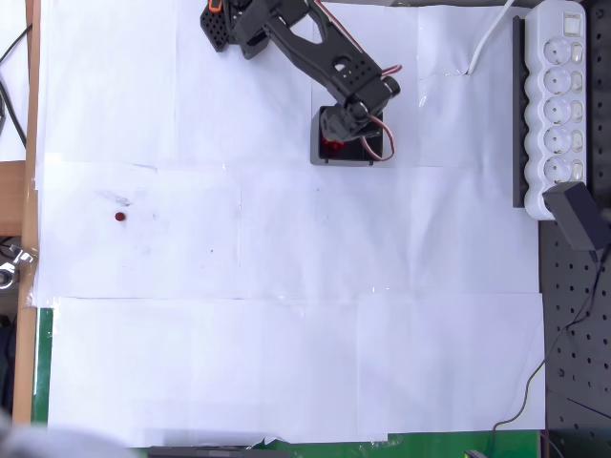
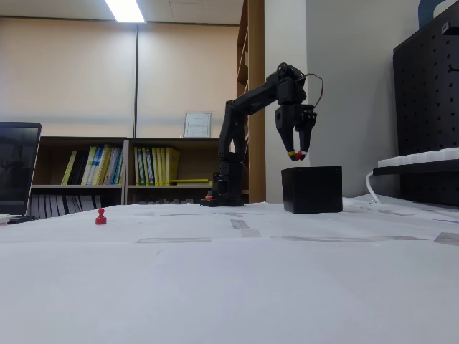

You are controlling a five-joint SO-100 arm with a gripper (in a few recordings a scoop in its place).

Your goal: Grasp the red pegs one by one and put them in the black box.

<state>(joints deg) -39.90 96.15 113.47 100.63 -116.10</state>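
Observation:
The black box (image 1: 316,158) stands at the back of the white paper, seen from the side as a dark block (image 2: 312,189) in the fixed view. My gripper (image 2: 296,154) hangs just above the box's opening, pointing down, and in the overhead view the gripper (image 1: 336,143) covers much of the box. Its fingertips meet on a small red peg (image 2: 297,155). Red shows inside the box outline (image 1: 331,147) from above; I cannot tell whether that is the held peg or pegs lying within. Another red peg (image 1: 119,217) stands alone far left on the paper (image 2: 100,216).
A white power strip (image 1: 559,95) and a black pegboard (image 1: 573,315) line the right side in the overhead view. A white cable (image 1: 489,38) runs near the box. The table's wooden edge (image 1: 29,191) is at the left. A laptop (image 2: 16,168) sits at the fixed view's left.

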